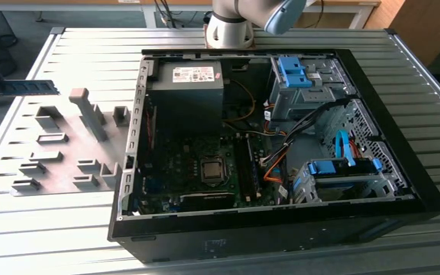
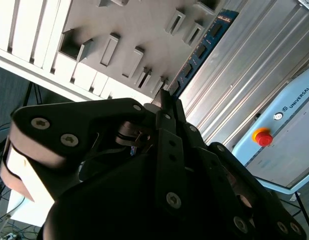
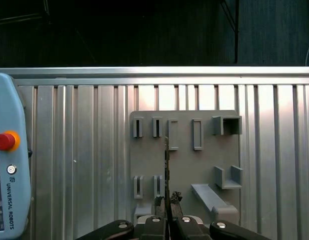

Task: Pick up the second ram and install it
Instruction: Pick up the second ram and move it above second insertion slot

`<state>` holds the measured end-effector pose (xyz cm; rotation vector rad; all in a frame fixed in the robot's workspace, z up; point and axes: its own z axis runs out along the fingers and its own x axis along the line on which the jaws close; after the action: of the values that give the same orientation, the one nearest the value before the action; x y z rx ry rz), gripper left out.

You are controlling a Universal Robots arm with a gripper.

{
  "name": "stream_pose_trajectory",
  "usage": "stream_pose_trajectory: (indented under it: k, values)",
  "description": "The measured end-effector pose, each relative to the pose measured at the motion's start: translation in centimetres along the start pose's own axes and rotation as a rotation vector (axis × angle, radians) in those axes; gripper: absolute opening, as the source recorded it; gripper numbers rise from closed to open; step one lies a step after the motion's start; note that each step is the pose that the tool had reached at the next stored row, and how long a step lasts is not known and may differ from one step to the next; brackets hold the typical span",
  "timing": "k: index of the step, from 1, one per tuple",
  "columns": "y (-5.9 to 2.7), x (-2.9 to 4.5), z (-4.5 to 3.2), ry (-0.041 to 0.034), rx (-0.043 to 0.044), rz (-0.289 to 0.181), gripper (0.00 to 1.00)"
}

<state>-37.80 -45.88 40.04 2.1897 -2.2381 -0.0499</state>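
We note the pincer (image 3: 167, 200) clamped on one end of the ram (image 1: 29, 87). The stick juts straight out from it, long axis level, held clear above the tray (image 1: 59, 163). The case (image 1: 297, 229) lies just beside the tray, toward the exterior view's right.

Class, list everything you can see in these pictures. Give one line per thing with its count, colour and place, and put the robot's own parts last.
second ram: one, blue-green, held over the tray
tray: one, grey, on the table at the exterior view's left
computer case: one, black, open, on the table beside the tray
table: one, silver slatted metal, under everything
teach pendant: one, pale blue with a red button, on the table apart from the tray
arm: one, silver-grey, behind the case
gripper: one, black, shut on the second ram
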Motion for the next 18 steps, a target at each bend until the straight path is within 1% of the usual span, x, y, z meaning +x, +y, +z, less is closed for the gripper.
stream_pose_trajectory:
  k: [11,18]
  values:
    - [-0.42,-0.01,-0.01,0.0,0.0,0.0,0.14]
    - [-1.01,-0.02,-0.03,0.0,0.0,0.0,0.14]
